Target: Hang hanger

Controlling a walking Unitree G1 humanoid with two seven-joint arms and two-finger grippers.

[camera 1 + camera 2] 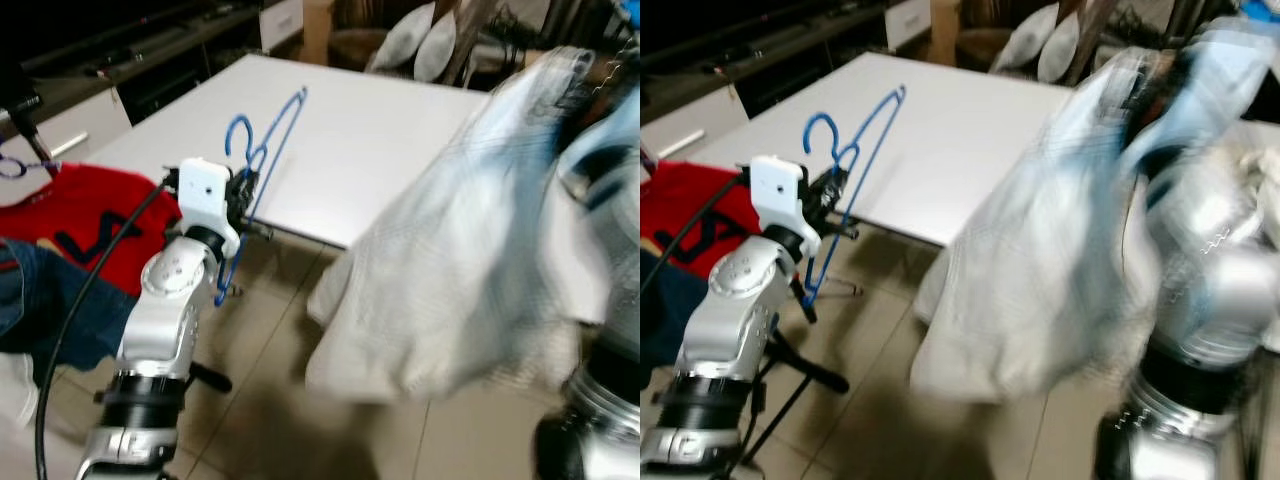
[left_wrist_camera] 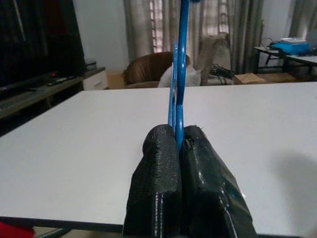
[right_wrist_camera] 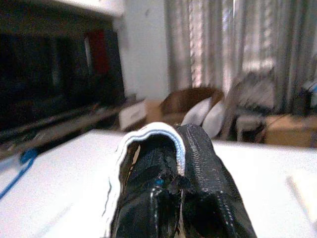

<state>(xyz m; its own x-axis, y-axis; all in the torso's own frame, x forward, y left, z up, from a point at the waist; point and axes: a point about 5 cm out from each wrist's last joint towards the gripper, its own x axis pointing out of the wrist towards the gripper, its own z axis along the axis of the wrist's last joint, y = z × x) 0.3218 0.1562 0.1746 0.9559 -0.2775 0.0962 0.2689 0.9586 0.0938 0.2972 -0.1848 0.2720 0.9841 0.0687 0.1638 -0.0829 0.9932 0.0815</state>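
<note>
A blue wire hanger (image 1: 265, 150) stands upright at the near edge of the white table (image 1: 380, 130). My left gripper (image 2: 179, 136) is shut on its shoulder wire, and the hook points up over the tabletop. A pale white garment (image 1: 470, 260) hangs blurred on the right, from about shoulder height down toward the floor. In the right wrist view my right gripper (image 3: 173, 144) is shut on a fold of that garment, whose white hem (image 3: 148, 135) wraps over one finger. The garment hangs apart from the hanger, to its right.
A red shirt (image 1: 100, 215) and blue jeans (image 1: 40, 300) lie at the left. A black tripod leg (image 1: 810, 370) stands on the tiled floor by my left arm. Grey pillows (image 1: 420, 40) and a dark TV cabinet (image 1: 130, 50) lie beyond the table.
</note>
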